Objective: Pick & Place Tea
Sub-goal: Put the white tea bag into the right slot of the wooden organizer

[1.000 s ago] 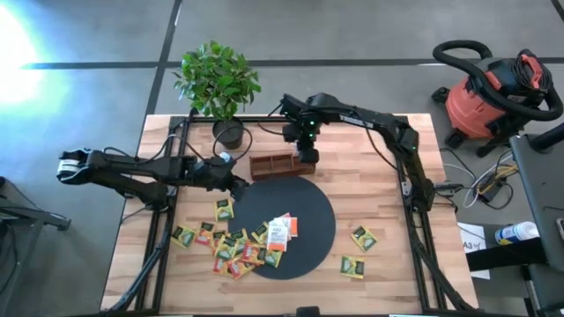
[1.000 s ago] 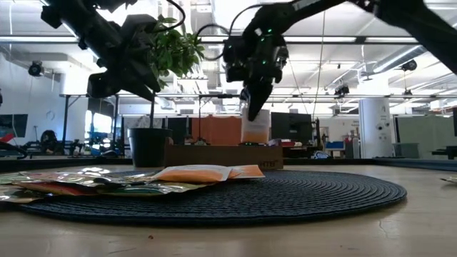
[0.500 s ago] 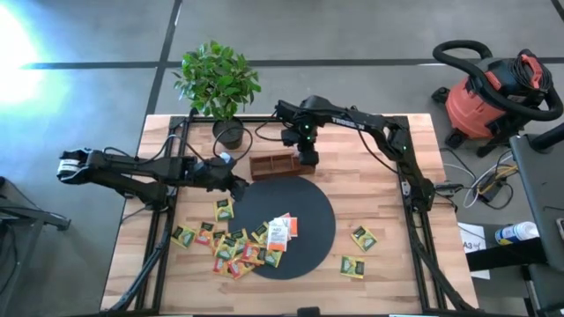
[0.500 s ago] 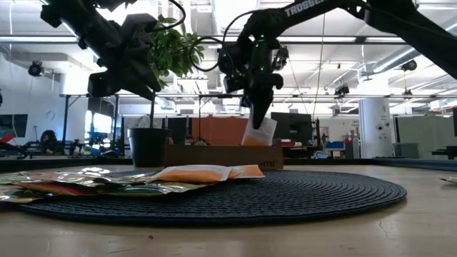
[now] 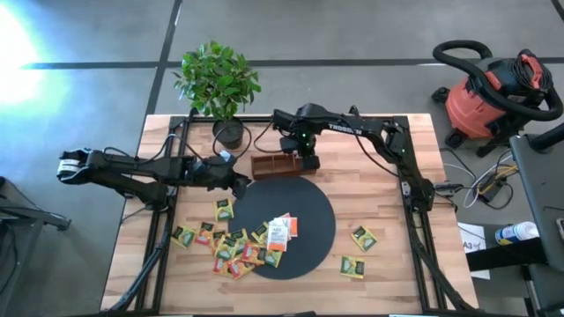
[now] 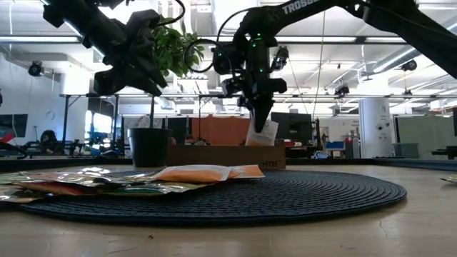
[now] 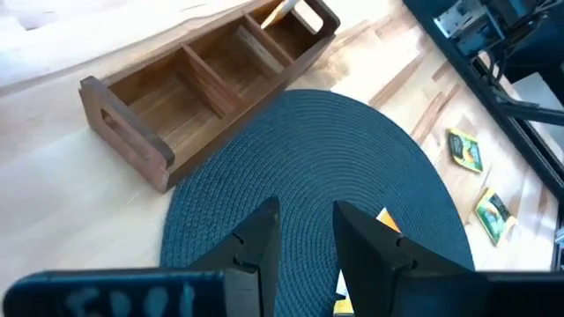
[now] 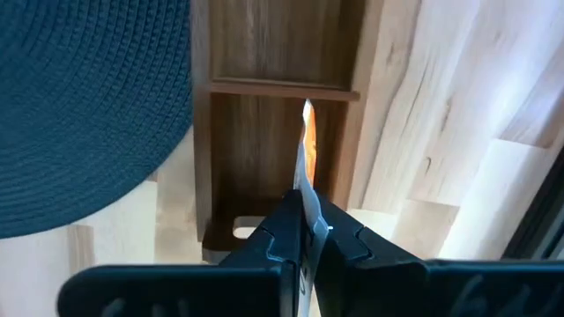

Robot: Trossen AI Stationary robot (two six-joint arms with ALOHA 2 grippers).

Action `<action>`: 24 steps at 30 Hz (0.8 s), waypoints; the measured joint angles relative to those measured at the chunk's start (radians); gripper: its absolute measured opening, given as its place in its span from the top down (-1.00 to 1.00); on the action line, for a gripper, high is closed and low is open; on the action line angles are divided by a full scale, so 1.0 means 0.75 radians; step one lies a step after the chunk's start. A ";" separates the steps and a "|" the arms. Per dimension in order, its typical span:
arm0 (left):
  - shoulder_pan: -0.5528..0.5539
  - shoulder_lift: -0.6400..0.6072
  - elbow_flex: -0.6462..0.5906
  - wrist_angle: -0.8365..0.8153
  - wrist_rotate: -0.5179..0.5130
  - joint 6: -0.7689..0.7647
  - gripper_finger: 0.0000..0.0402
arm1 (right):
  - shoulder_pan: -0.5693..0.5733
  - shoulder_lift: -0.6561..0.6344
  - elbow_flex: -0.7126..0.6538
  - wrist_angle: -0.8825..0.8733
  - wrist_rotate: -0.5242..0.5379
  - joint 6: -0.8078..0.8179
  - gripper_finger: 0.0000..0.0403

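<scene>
Level view across the table: the right gripper [image 6: 261,123] pinches a white-and-orange tea sachet [image 6: 262,133] above the wooden tray [image 6: 221,155]; the left gripper [image 6: 153,84] hangs near the potted plant [image 6: 153,135]; more sachets [image 6: 207,173] lie on the dark woven disc [image 6: 314,190]

Wooden tray [image 7: 189,92] smooth; black disc [image 7: 335,167] woven, matt; table [image 5: 370,194] wood

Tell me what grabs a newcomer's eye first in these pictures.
First, the right pincer, shut on a white-and-orange tea sachet and holding it edge-down over the end compartment of the wooden tray at the table's far side. Next, the heap of tea sachets spilling off the black mat's left edge. The left pincer hangs open above the mat.
</scene>
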 joint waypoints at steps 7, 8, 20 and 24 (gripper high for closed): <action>0.000 0.000 0.000 0.028 -0.001 0.002 0.59 | 0.029 0.039 0.000 0.005 0.010 -0.002 0.96; 0.000 0.000 0.000 0.033 -0.001 0.005 0.59 | 0.030 0.045 0.000 0.006 0.010 -0.002 0.96; -0.018 0.000 0.000 0.069 -0.001 0.020 0.59 | 0.035 0.098 0.006 0.132 0.183 0.020 0.96; -0.041 0.000 0.000 0.066 -0.001 0.030 0.59 | 0.035 0.099 0.010 0.139 0.182 0.070 0.94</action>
